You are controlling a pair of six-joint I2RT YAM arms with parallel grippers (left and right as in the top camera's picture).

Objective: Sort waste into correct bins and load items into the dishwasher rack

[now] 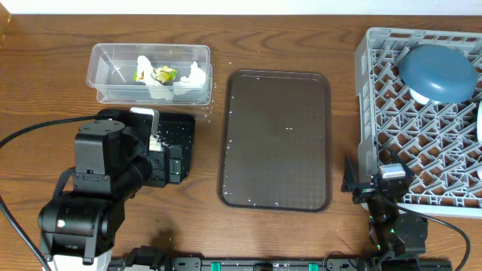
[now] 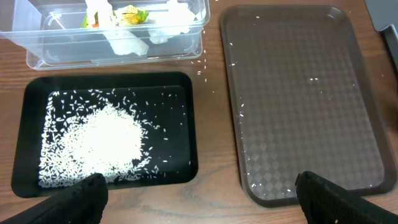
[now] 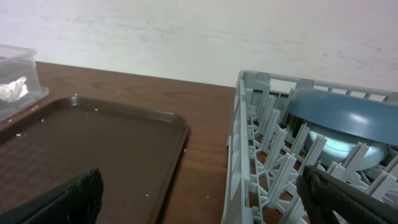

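Left jaws: wide, empty, hanging over the near edge of the black tray [image 2: 180, 124]. Right jaws: wide, empty, at the lower-left corner of the dishwasher rack [image 1: 363, 113], looking along it.

Where things are:
- **Rice:** the rice heap [image 2: 106, 140] lies in the black tray, lower left of the left wrist view.
- **Other waste:** tissues [image 2: 127, 40] and the yellow-green wrapper [image 2: 130, 14] are in the clear tub [image 2: 112, 55], just above the black tray.
- **Dishes:** the dark blue dish [image 1: 440, 71] sits on the rack pegs, upper right of overhead, with a pale bowl [image 3: 329, 140] under it. Cup and stick: can't spot them.

My read of what's left: only stray grains [image 2: 314, 79] on the brown serving tray [image 2: 298, 155], plus a few on the tabletop [image 1: 301, 38] between tub and tray.

The relation that matters is the brown tray against the left jaws. It lies to their right, just beside the black tray. Its long axis runs top to bottom of frame, at right angles to the black tray's.

The left arm [image 1: 98, 181] is nearer to the bin. The right arm [image 1: 395, 226] is near the tray's lower-right corner but well apart from the bin.

Surface: the brown tray is textured with a raised rim. The grains look too small to pinch, so probably tip or sweep.

Room: a strip of bare wood on each side of the tray, rack close on its right.
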